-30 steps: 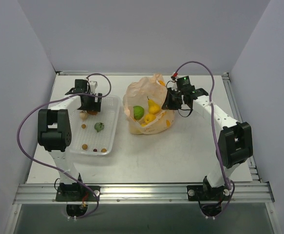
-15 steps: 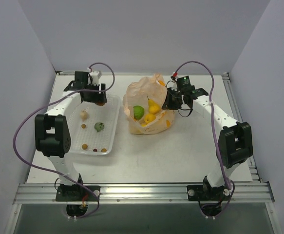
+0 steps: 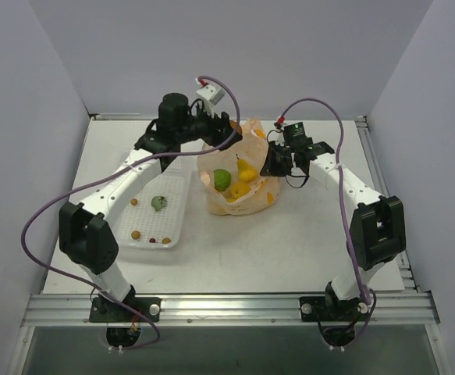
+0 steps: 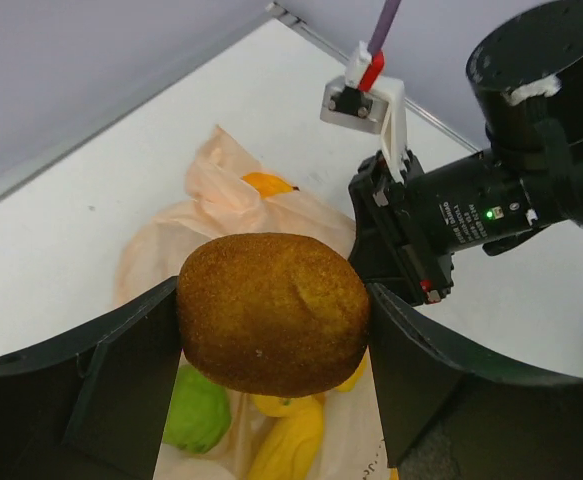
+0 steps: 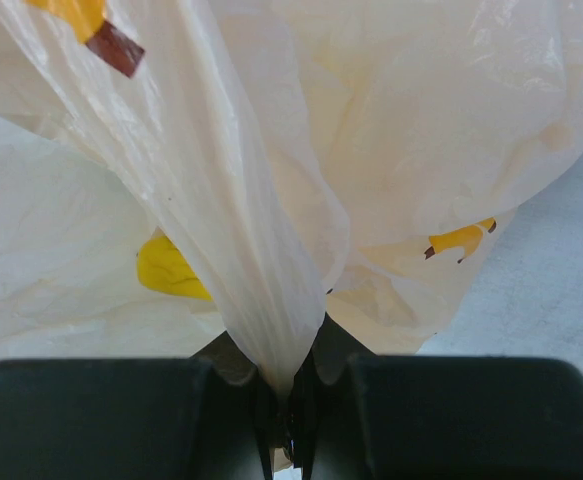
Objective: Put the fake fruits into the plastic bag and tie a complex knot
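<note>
The brown fake fruit (image 4: 271,312) sits between the fingers of my left gripper (image 4: 273,350), which is shut on it above the mouth of the plastic bag (image 3: 239,201). This peach-orange bag lies at the table's middle. It holds a green fruit (image 3: 222,179) and yellow fruits (image 3: 245,170), which in the left wrist view show as the green fruit (image 4: 197,416) and a yellow fruit (image 4: 287,442) under the brown one. My right gripper (image 3: 272,161) holds the bag's right rim. In the right wrist view the right gripper (image 5: 291,405) is shut on a gathered fold of the bag (image 5: 421,150).
A white mesh tray (image 3: 179,176) lies left of the bag, with a small green leafy piece (image 3: 158,203) and a few tiny brown bits (image 3: 136,233) in it. My left arm (image 3: 126,176) reaches across the tray's far end. Grey walls stand around the table.
My left arm has lifted the brown fruit out of the tray and swung right, to above the bag's mouth. The right gripper and the bag have not moved.
</note>
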`<state>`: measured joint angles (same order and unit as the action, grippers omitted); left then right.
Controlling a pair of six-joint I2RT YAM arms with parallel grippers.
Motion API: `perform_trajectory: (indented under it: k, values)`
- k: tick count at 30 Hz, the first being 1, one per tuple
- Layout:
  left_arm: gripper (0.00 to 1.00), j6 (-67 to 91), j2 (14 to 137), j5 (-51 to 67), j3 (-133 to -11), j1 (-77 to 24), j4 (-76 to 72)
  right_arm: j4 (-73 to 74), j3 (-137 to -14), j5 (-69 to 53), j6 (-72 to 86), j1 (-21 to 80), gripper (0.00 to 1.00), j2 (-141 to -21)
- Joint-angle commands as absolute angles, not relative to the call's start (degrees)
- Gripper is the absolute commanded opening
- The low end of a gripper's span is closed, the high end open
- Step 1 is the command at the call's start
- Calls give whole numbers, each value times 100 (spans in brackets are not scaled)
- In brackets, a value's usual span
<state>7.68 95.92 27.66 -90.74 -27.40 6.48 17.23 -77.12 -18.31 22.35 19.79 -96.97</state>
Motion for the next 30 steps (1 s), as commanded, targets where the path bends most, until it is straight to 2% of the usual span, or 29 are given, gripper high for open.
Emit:
perform_trajectory:
  k: [1, 6, 10, 11, 17, 18, 26, 30]
  values:
    - [63, 589, 10132, 2830, -9316, -3101, 852, 1811, -7611, -1705, 2145, 1925, 0, -9361]
    - [63, 834, 10485, 2646, -9037, -3234, 1125, 1793, -7445, -1714, 2258, 1828, 0, -9132]
    - [75, 967, 10494, 2584, -8789, -3261, 1055, 1784, -7278, -1801, 2425, 1784, 0, -8904]
    - [82, 941, 10494, 2575, -8789, -3278, 1055, 1784, -7234, -1837, 2487, 1784, 0, -8816]
    - [93, 967, 10354, 3215, -9175, -3226, 1028, 1582, -6838, -2013, 3330, 1819, 0, -8447]
    - [97, 984, 10293, 3330, -9211, -3182, 1002, 1486, -6768, -2047, 3418, 1845, 0, -8403]
    - [97, 1089, 9818, 3735, -9606, -2910, 1380, 1073, -6285, -2039, 3867, 1960, 0, -8130]
    - [97, 1195, 9650, 3517, -9755, -2795, 1327, 879, -6205, -1995, 4016, 2004, 0, -8086]
